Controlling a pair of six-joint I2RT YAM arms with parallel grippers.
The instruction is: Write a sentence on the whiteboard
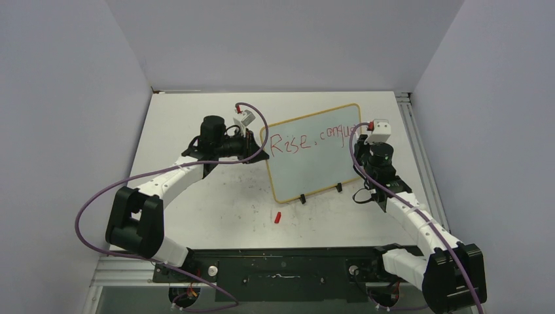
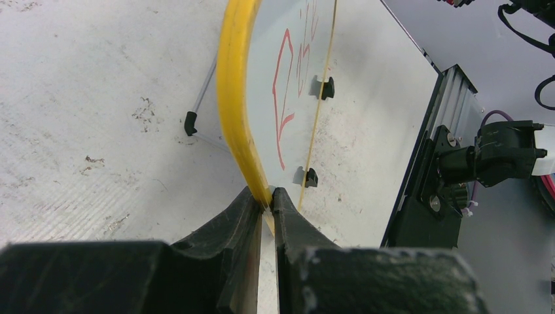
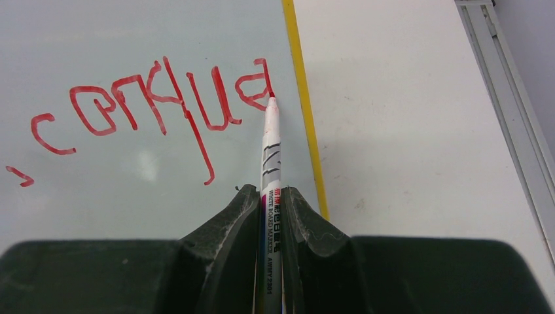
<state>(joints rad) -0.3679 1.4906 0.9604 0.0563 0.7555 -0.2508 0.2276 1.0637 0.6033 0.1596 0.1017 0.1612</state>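
The whiteboard (image 1: 314,157) stands tilted at mid-table, yellow-framed, on two black clip feet (image 1: 302,198). Red lettering, the sentence (image 1: 307,139), reads "Rise, conqua" along its top. My left gripper (image 1: 257,142) is shut on the board's left frame edge; in the left wrist view the jaws (image 2: 269,196) pinch the yellow rim of the whiteboard (image 2: 298,131). My right gripper (image 3: 269,193) is shut on a white marker (image 3: 270,150). Its red tip touches the whiteboard (image 3: 131,183) at the end of the sentence (image 3: 150,98), close to the right frame. The right gripper (image 1: 364,140) sits at the board's right edge.
A small red marker cap (image 1: 277,217) lies on the white tabletop in front of the board. A metal rail (image 1: 409,124) runs along the table's right edge. Behind the board a thin stand leg (image 2: 191,122) rests on the table. Grey walls close in on three sides.
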